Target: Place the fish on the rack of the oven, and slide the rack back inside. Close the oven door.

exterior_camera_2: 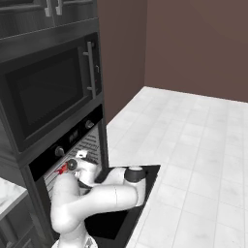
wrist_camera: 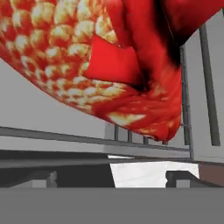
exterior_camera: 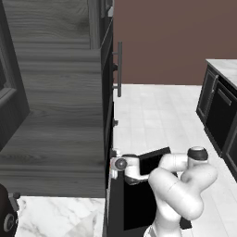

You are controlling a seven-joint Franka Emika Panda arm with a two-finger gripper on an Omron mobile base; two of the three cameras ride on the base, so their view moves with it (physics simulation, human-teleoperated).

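Fish [wrist_camera: 100,65] looms right before hand camera, lying on rack [wrist_camera: 131,146] wires, seemingly released. Gripper [exterior_camera_2: 72,164] jaws spread wide, empty, at oven [exterior_camera_2: 72,145] mouth. Oven door [exterior_camera_2: 140,189] hangs open; rack likely awaits push.

Glossy, scaly red-orange fish [wrist_camera: 87,65], thin smooth grey metal rack [wrist_camera: 131,146] wires, matt grey wood-grain cabinetry [exterior_camera: 55,115], shiny black oven door [exterior_camera_2: 145,181], polished pale marble-look floor tiles [exterior_camera_2: 193,145].
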